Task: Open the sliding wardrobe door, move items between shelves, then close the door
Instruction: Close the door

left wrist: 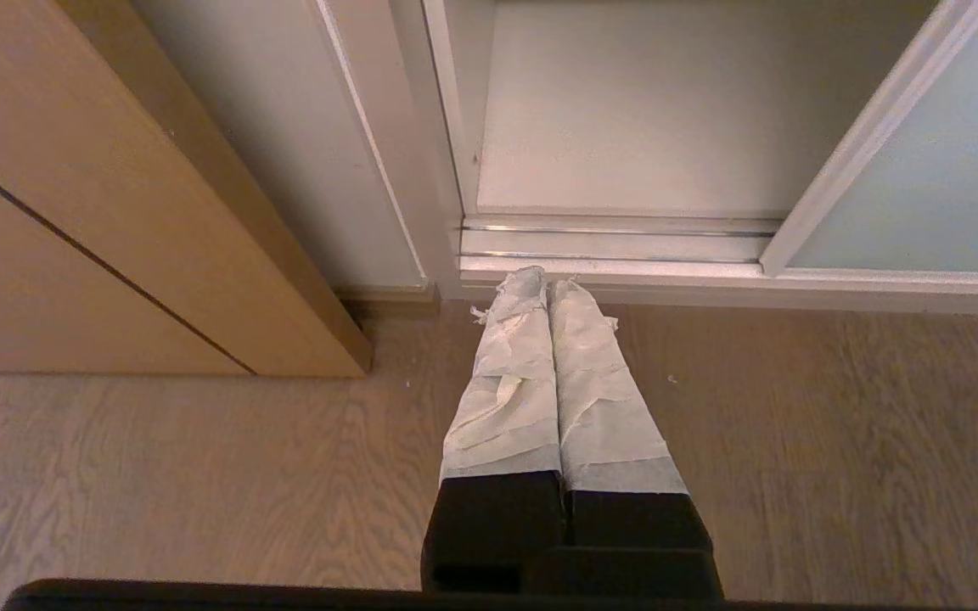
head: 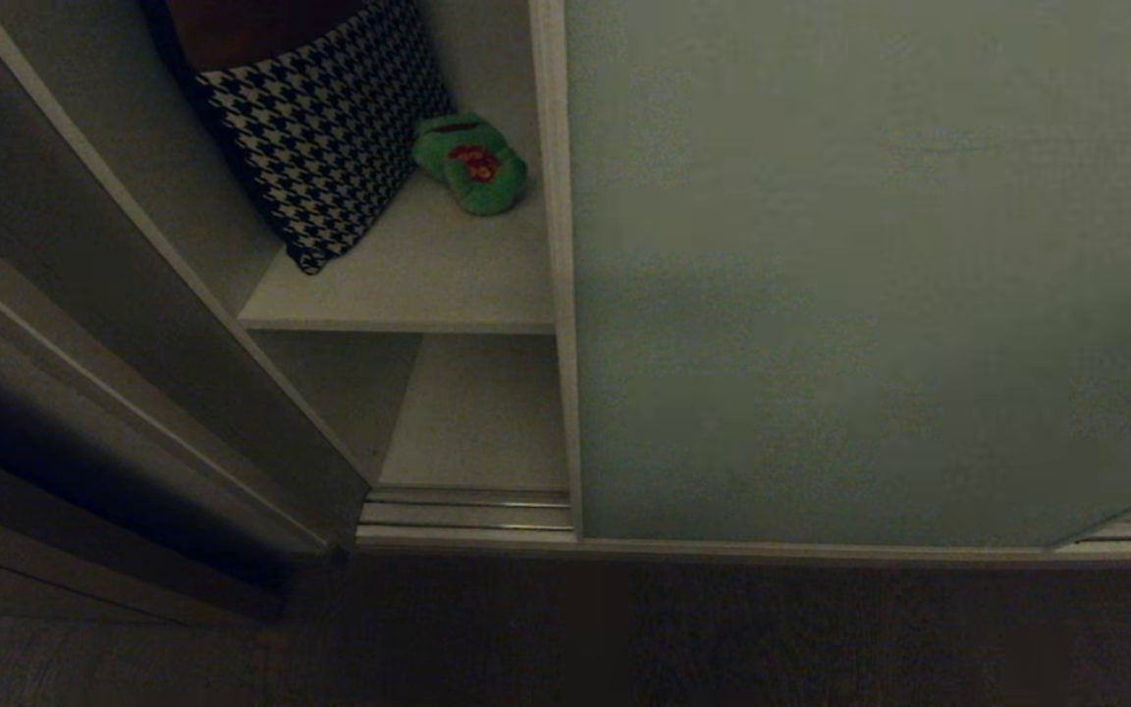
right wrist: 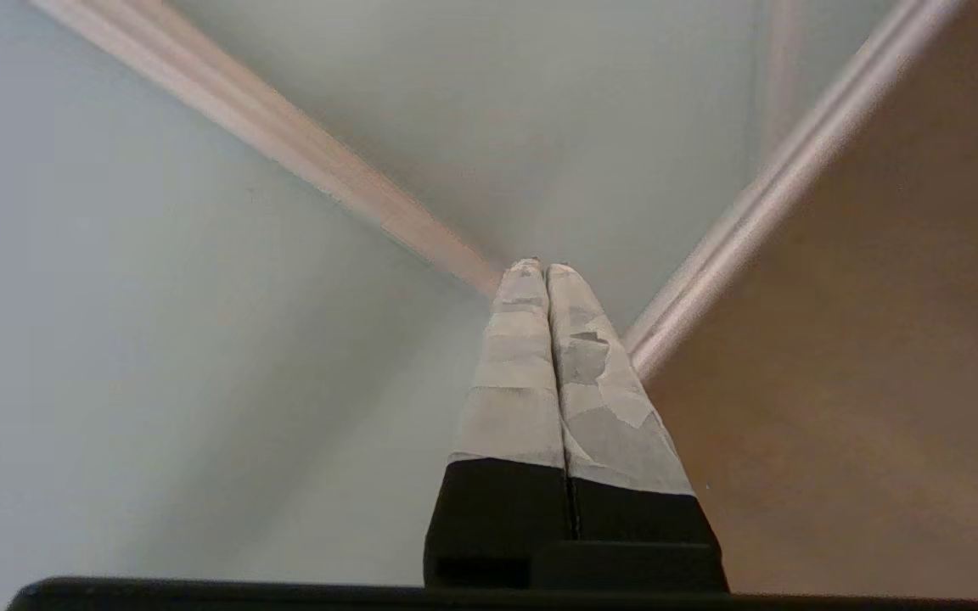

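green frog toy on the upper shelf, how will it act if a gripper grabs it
The green frog toy looks plush and rounded, so it will probably squash under the fingers rather than resist. It seems light for its size. Lying flat on the shelf beside the houndstooth cushion, it seems unlikely to roll.

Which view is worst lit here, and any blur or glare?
Head view: very dark, though the green frog toy and the houndstooth cloth stay readable. Left wrist view: bright and sharp, with a thin glint on the door track. Right wrist view: well lit, but the sliding wardrobe door and its frame look soft.
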Available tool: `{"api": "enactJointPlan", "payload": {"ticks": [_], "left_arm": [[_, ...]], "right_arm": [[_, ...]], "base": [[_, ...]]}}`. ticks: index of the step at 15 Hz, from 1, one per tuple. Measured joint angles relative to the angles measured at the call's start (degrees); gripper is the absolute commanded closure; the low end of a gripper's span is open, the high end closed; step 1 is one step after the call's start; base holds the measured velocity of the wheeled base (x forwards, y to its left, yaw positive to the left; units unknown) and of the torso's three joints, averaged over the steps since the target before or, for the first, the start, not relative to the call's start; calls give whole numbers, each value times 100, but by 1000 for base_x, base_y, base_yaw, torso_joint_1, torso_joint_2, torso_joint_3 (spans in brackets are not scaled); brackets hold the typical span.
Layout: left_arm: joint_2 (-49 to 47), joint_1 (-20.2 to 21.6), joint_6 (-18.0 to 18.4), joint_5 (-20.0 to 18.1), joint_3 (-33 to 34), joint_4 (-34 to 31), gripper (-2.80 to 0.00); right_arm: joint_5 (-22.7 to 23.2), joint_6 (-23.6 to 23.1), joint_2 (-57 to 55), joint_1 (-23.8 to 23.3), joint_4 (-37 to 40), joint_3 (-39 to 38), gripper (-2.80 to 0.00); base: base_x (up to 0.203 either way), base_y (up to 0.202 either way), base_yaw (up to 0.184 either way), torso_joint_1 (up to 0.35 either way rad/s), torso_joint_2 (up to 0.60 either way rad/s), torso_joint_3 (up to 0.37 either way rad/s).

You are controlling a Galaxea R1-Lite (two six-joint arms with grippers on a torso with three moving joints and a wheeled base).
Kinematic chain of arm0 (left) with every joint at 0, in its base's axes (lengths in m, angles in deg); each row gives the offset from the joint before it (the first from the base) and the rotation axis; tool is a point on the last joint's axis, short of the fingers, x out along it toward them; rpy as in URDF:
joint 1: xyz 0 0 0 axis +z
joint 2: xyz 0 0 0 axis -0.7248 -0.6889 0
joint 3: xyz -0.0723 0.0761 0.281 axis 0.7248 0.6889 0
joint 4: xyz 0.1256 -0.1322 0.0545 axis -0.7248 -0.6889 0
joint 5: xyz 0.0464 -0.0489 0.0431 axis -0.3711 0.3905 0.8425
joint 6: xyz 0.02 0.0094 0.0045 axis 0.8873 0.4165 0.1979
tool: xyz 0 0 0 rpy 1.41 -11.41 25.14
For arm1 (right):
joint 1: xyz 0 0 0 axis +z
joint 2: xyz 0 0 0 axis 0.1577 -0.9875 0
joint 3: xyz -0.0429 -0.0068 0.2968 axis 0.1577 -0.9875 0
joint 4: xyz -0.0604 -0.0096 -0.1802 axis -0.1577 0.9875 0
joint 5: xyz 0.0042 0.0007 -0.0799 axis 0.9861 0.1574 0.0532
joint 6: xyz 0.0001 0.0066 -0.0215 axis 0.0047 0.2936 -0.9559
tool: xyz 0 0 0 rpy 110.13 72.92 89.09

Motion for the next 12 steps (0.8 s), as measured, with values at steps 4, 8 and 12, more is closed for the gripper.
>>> {"api": "enactJointPlan", "payload": {"ticks": [4, 8, 12], "left_arm": [[-2, 0, 1, 0, 0, 0, 0], [-2, 0, 0, 2, 0, 0, 0], [-2, 0, 1, -2, 0, -2, 0]], "right_arm": [[426, 21, -428, 501, 538, 300, 0], [429, 21, -729, 903, 485, 331, 0], [407, 27, -975, 961, 117, 330, 0]], "base": [[0, 0, 0, 0, 0, 0], [0, 0, 0, 0, 0, 0], [0, 0, 0, 0, 0, 0]]}}
